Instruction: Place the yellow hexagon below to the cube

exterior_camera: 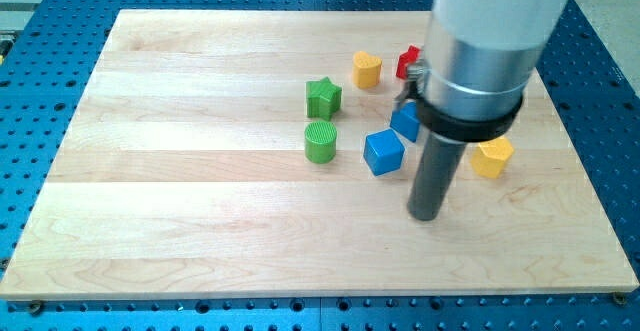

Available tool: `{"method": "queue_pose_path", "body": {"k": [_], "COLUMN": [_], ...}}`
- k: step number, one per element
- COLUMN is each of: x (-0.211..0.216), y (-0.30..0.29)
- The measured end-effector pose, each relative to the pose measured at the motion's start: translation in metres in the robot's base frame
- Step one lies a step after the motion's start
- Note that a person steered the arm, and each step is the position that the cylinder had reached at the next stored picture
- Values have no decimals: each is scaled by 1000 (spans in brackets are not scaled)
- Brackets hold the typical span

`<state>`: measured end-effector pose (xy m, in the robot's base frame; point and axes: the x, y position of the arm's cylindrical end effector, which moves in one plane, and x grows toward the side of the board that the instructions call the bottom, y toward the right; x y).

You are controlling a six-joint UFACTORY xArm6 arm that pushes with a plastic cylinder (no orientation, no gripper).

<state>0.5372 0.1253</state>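
Note:
The yellow hexagon [492, 157] lies at the view's right, partly hidden behind my arm. The blue cube [383, 152] sits near the middle, to the hexagon's left. My tip [425, 214] rests on the board below and between them, right of and below the cube, left of and below the hexagon, touching neither. A second blue block [405, 122] shows above the cube, partly hidden by the arm.
A green star [323, 97] and a green cylinder [320, 142] stand left of the cube. A yellow heart-like block [367, 69] and a red block [407, 63], partly hidden, lie near the view's top. The wooden board [200, 171] sits on a blue perforated table.

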Motion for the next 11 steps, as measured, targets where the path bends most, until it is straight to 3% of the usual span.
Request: {"method": "queue_pose_path", "body": {"k": [2,3,4,5,6,7,8,11], "x": [-17,-50,-51,-51,-68,-145,-199,-105], "y": [123,106,60,87,175,220,197,68]}}
